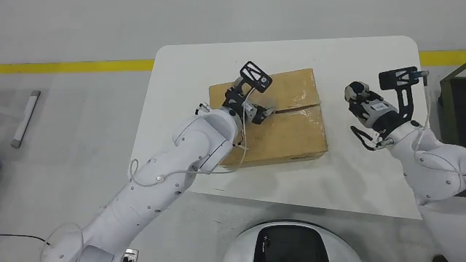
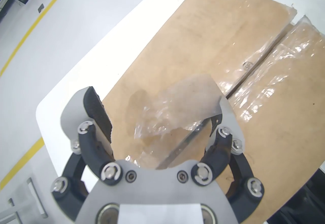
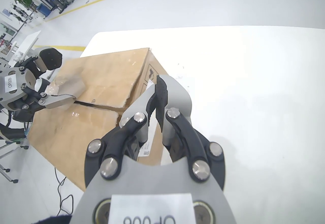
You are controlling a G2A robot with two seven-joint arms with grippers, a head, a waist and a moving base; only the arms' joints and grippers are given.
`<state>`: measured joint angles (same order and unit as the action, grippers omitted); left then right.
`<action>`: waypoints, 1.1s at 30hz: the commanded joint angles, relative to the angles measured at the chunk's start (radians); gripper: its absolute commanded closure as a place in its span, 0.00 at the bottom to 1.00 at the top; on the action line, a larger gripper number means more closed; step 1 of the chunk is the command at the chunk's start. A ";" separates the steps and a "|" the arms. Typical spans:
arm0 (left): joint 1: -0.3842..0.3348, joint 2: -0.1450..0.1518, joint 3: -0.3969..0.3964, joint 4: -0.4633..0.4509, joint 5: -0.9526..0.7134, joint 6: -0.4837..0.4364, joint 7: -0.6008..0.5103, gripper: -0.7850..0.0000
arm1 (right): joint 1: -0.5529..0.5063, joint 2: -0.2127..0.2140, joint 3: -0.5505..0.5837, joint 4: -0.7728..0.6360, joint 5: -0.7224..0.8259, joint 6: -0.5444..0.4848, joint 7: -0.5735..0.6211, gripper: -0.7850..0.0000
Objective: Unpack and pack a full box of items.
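Cardboard box (image 1: 291, 127) sits on a white table (image 1: 364, 182), roughly central and somewhat nearer the far edge than the edge by the robot. Its two top flaps (image 2: 203, 31) lie flat and meet along a dark seam (image 2: 243, 77) that runs from the box's left end to its right end. Clear tape (image 2: 266, 57) shines in a crinkled band on both sides of that seam. It looks split along the gap, so the flaps seem freed but are not yet lifted.

The left gripper (image 2: 157, 113) hangs just above the box top, at the end of the seam nearer the table's left edge. Its fingers (image 2: 99, 110) are spread wide apart and clamp nothing. A loose scrap of tape (image 2: 177, 105) clings to one finger and curls up between the two. It appears stuck there by its own adhesive rather than gripped. The wide spread suggests the gripper is placed either to shed that scrap or to get a finger under a flap edge.

The right gripper (image 3: 156, 92) hovers above bare table beyond the box's right end, toward the table's right edge and apart from the cardboard. Its fingers (image 3: 162, 92) are pressed together with nothing between them. It seems parked clear so the left arm has the box top to itself.

Judging by the flat flaps, unpacking is at its very start, and the contents are hidden inside.
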<state>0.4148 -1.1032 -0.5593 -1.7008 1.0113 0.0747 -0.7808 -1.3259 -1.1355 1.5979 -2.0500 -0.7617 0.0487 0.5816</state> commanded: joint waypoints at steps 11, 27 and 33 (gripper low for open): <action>-0.098 -0.132 0.111 0.103 -0.015 0.005 0.012 0.00 | -0.129 0.010 0.186 -0.012 0.081 -0.059 -0.019 1.00; -0.134 -0.208 0.046 0.138 0.003 0.041 -0.103 0.00 | -0.176 0.012 0.242 -0.056 0.177 -0.123 -0.071 1.00; -0.012 -0.131 -0.146 -0.002 0.164 0.107 -0.305 0.00 | -0.100 0.009 0.102 -0.052 0.104 -0.135 -0.115 1.00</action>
<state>0.3695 -1.2516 -0.6563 -1.6665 1.1340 0.1743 -1.0396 -1.4433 -1.1261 1.7309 -2.1050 -0.6434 -0.0899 0.4698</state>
